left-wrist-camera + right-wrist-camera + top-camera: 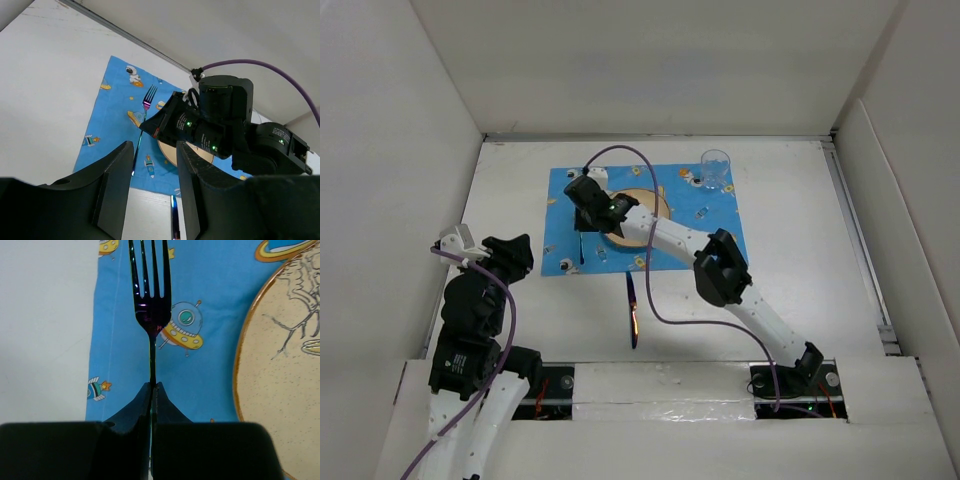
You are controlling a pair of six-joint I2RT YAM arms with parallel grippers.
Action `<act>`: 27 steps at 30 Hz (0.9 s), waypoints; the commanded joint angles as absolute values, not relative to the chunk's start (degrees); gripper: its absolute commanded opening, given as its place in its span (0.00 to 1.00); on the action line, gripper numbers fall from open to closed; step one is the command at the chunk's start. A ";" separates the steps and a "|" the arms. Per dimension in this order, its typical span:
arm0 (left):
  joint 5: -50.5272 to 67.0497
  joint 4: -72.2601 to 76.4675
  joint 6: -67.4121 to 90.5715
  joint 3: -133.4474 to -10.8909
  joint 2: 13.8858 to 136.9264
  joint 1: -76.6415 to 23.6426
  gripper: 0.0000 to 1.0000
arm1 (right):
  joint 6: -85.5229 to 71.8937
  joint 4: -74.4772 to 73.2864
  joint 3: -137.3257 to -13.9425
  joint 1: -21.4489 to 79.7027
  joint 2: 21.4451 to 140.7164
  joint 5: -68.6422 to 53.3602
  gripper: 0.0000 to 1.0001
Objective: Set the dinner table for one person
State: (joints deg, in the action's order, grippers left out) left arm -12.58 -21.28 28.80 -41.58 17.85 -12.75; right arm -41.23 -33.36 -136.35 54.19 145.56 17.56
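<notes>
Right pincer (151, 386), fork (151, 310) along placemat (120, 340) edge

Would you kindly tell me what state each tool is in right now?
Left tool: open, holding nothing.
Right tool: closed on the fork, at its handle.

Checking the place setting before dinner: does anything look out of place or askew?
One thing: a slim iridescent metal utensil lies on the bare white tabletop, off the blue cartoon-print placemat, not beside the speckled plate.
</notes>
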 commanded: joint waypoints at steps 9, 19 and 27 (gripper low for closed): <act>-11.69 -19.86 28.74 -41.75 18.10 -13.01 0.37 | -43.86 -31.21 -139.39 50.81 148.36 17.14 0.00; -11.51 -19.95 28.74 -41.75 18.37 -13.01 0.37 | -43.33 -30.50 -139.57 50.27 149.77 15.38 0.10; -11.42 -19.95 28.65 -41.75 18.54 -13.01 0.38 | -42.37 -27.78 -135.79 50.27 145.12 15.29 0.33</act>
State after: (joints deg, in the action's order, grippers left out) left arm -12.01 -21.28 28.80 -41.58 17.89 -12.75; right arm -43.24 -31.35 -136.59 50.59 149.64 14.98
